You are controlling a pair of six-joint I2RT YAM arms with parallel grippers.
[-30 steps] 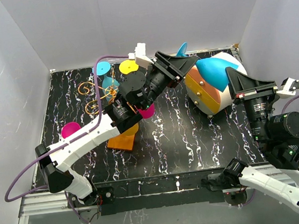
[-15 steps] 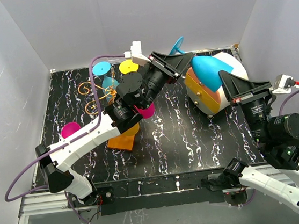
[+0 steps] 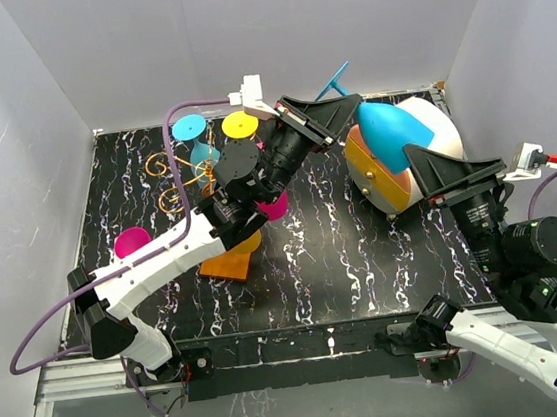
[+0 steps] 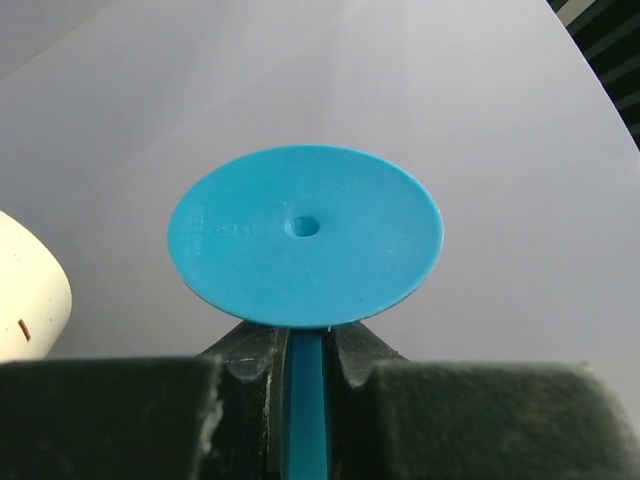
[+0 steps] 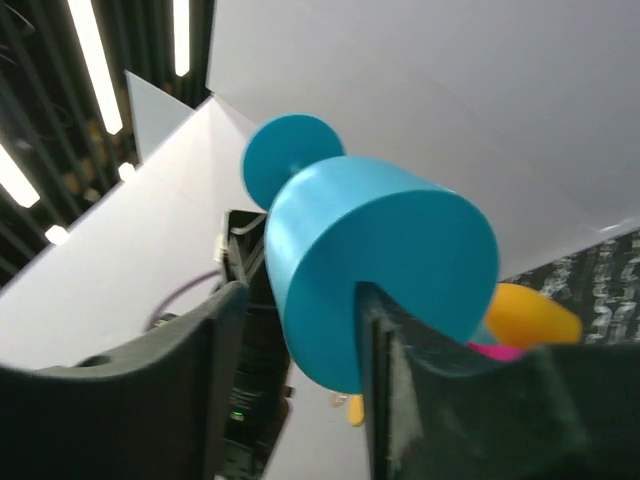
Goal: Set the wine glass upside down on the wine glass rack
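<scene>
My left gripper [image 4: 305,345] is pinched on the stem of the blue wine glass [image 3: 390,130], just under its round foot, and holds it tilted in the air with the foot toward the back wall. My right gripper [image 5: 300,290] has its jaws spread on either side of the bowl's rim, with a gap showing on one side. Below the glass sits a white-and-orange drum [image 3: 376,177], close by my right fingers. The wine glass rack [image 3: 165,169] stands well apart at the far left. Its gold scrolls are crowded by a yellow disc [image 3: 240,124], a light blue disc [image 3: 187,128] and a magenta glass [image 3: 273,207], and my left arm crosses over its orange base. A pink disc [image 3: 131,241] shows near the table's left edge. The table [image 3: 344,251] is black with white veining, boxed in by plain white walls [image 3: 139,43].
</scene>
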